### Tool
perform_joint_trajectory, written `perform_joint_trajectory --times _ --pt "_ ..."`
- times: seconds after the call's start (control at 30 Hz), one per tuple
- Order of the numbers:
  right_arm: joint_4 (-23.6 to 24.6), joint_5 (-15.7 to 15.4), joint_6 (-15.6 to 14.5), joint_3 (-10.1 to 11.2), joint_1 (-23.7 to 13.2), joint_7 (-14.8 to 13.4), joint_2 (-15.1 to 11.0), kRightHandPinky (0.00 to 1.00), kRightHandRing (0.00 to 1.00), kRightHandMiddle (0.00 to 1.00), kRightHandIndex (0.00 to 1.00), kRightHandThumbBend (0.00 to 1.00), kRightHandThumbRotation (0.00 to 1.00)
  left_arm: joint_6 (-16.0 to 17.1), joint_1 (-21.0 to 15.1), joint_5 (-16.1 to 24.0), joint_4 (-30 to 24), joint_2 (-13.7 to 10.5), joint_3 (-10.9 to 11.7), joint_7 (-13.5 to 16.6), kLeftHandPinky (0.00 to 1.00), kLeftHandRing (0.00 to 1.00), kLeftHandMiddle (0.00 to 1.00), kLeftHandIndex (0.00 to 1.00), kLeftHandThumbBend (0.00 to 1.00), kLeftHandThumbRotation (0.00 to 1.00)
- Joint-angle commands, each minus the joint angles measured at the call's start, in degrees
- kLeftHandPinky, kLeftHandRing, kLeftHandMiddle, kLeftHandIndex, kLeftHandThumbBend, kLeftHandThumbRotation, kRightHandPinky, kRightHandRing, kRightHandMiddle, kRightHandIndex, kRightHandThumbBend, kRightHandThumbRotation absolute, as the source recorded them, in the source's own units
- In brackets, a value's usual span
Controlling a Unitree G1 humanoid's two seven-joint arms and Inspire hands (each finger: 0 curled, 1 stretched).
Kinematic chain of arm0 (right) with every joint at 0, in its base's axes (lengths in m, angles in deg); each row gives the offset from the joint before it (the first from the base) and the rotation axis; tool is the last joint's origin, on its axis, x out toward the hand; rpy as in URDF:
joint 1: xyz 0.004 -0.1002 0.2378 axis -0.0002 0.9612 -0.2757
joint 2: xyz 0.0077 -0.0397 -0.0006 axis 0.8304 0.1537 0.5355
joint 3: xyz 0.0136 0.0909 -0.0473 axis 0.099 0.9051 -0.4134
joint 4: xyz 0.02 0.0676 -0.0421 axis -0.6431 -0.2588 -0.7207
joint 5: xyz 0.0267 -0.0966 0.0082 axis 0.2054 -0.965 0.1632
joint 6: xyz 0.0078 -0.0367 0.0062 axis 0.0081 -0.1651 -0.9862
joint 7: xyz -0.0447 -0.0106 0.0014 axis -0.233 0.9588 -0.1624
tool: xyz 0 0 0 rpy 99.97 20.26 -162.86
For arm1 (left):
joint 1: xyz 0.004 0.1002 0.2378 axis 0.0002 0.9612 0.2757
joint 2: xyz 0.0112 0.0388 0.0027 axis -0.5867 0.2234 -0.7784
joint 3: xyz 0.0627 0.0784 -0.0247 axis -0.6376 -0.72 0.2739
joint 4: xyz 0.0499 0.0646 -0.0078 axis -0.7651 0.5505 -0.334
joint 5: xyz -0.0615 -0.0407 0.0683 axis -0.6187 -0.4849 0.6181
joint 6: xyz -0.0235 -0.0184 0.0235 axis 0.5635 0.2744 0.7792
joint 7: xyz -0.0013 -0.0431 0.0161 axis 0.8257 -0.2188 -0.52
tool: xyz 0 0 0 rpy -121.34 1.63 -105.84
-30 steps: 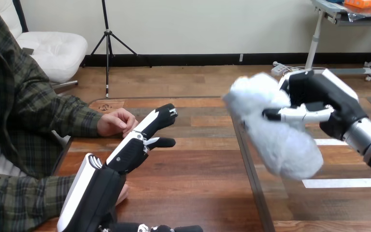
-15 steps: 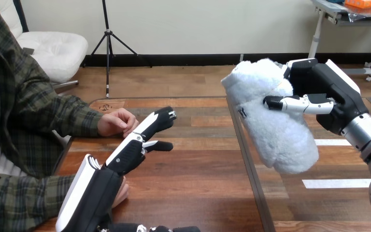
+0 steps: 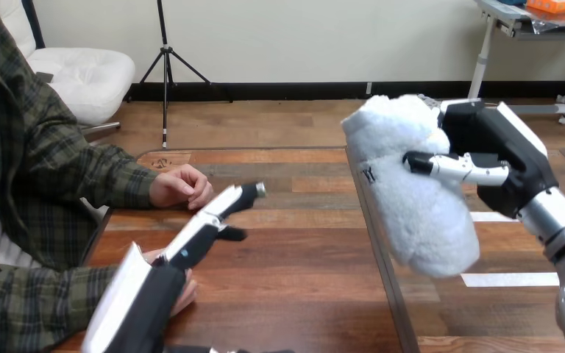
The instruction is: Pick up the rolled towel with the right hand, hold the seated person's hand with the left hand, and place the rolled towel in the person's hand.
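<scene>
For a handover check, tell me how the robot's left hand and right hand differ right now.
Grasp: the right hand curls its fingers round the rolled towel; the left hand has straight fingers and holds nothing. Height: the right hand is raised above the table; the left hand is raised over it too, beside the person's farther hand. Both are black with white shells.

Item: wooden table (image 3: 294, 294) before me, dark plank top, with a dark seam (image 3: 382, 257) running from far edge to near edge.
Left of the seam, far: the person's farther hand (image 3: 180, 185), fingers curled, resting on the top.
Left of the seam, near: the person's nearer hand (image 3: 185, 293), lying partly under my left arm (image 3: 151, 309).
Right of the seam: two pale strips (image 3: 511, 279), flat on the top.
</scene>
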Motion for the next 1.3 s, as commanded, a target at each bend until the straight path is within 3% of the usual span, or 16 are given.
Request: perform_joint_trajectory --times 0.0,0.2,0.37,0.6,0.9,1.27 --pt "3.2 1.7 -0.1 1.9 -1.1 -0.7 0.7 0.06 0.11 0.19 0.23 0.64 0.00 -1.5 1.3 8.9 -7.1 1.2 5.9 3.3 0.80 0.89 0.92 0.89 1.00 0.29" --pt "3.8 1.6 -0.6 1.8 -0.2 -0.9 0.6 0.07 0.13 0.20 0.25 0.68 0.00 -2.7 3.8 21.2 -13.1 3.0 12.9 8.1 0.81 0.86 0.90 0.88 1.00 0.36" --pt "4.7 1.6 -1.7 1.7 0.5 -1.5 0.6 0.08 0.13 0.21 0.26 0.70 0.00 -4.4 5.4 27.1 -17.2 3.0 17.1 10.5 0.79 0.83 0.86 0.87 1.00 0.39" --pt "5.6 2.0 -2.7 1.9 1.2 -1.2 0.5 0.09 0.14 0.23 0.26 0.72 0.00 -7.8 7.2 29.9 -21.8 1.7 21.9 10.9 0.79 0.82 0.83 0.85 1.00 0.39" --pt "6.2 2.7 -4.1 2.2 1.8 -0.1 0.4 0.11 0.16 0.24 0.28 0.71 0.00 -11.8 7.5 31.4 -24.6 -0.5 26.4 9.5 0.76 0.80 0.81 0.82 1.00 0.35" --pt "6.8 1.8 -2.9 2.0 2.7 -0.9 0.3 0.13 0.17 0.26 0.30 0.73 0.00 -15.1 6.3 32.3 -24.5 -3.9 28.5 8.3 0.70 0.76 0.78 0.80 1.00 0.32"
